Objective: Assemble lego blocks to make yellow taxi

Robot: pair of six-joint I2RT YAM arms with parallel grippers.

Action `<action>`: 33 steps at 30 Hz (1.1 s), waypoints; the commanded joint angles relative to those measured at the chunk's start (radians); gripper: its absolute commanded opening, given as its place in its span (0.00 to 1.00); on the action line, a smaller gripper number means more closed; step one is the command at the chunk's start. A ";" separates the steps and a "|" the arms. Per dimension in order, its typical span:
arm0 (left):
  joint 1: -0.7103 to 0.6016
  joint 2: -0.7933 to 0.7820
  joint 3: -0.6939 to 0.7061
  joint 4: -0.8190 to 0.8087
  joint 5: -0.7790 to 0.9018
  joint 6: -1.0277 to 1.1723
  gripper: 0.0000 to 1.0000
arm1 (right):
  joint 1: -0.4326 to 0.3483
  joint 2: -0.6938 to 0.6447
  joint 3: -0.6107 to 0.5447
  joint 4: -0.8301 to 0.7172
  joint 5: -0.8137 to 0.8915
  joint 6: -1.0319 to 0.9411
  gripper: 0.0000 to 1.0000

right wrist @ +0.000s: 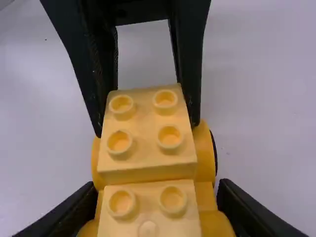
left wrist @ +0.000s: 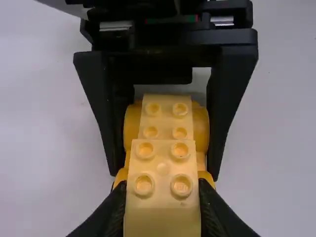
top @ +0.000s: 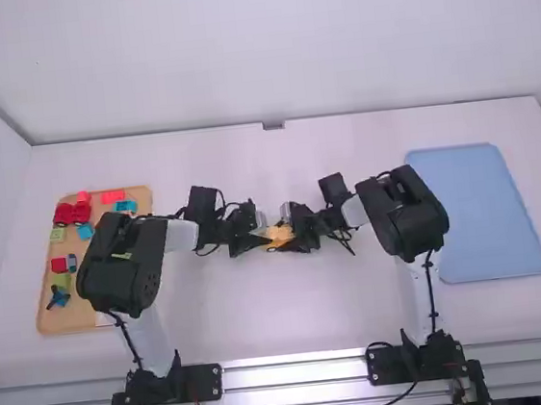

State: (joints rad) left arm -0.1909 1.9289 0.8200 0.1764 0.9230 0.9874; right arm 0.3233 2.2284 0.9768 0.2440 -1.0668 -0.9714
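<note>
- The left gripper is closed on the pale yellow, studded plastic block, fingers against its two sides.
- The right gripper pinches the deeper yellow plastic car base with rounded sides, beneath that block.
- The taxi parts sit between the grippers, near the middle of the table; I cannot tell whether the block is fully seated.
- The step looks like pressing the block home: keep the base level and braced, line up the studs, then push straight down and evenly. A tilted push could pop it off or twist the base.
- Around them spreads the smooth white table, with a tan tray of coloured blocks on the left and a flat blue tray on the right.
- Beyond the table stands a plain pale wall.
</note>
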 commanded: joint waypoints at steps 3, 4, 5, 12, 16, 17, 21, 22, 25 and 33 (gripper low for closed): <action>0.000 0.026 -0.016 -0.011 0.004 -0.012 0.26 | -0.003 0.027 -0.022 -0.023 0.103 0.021 0.51; 0.000 0.026 -0.015 -0.011 0.005 -0.011 0.30 | -0.003 0.027 -0.022 -0.023 0.103 0.021 0.52; -0.001 0.026 -0.015 -0.010 0.004 -0.011 0.33 | -0.003 0.027 -0.022 -0.023 0.103 0.021 0.52; -0.008 0.026 -0.015 0.002 0.012 -0.015 0.66 | -0.003 0.027 -0.022 -0.021 0.103 0.021 0.53; 0.007 0.019 -0.015 0.021 0.060 -0.014 0.72 | -0.003 0.027 -0.022 -0.020 0.103 0.024 0.53; 0.019 0.009 -0.015 0.024 0.103 -0.014 0.73 | -0.003 0.027 -0.022 -0.020 0.103 0.024 0.53; 0.060 -0.044 -0.015 0.022 0.208 -0.011 0.72 | -0.003 0.027 -0.022 -0.020 0.103 0.024 0.53; 0.072 -0.058 -0.015 0.022 0.228 -0.011 0.71 | -0.003 0.027 -0.022 -0.020 0.103 0.024 0.53; 0.096 -0.088 -0.015 0.018 0.242 -0.013 0.40 | -0.003 0.027 -0.022 -0.020 0.103 0.024 0.53; 0.010 -0.040 -0.016 0.005 0.134 -0.040 0.02 | -0.003 0.027 -0.022 -0.020 0.103 0.025 0.54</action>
State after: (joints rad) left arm -0.1417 1.8633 0.8124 0.1844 1.0771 0.9573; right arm 0.3233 2.2284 0.9768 0.2447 -1.0660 -0.9718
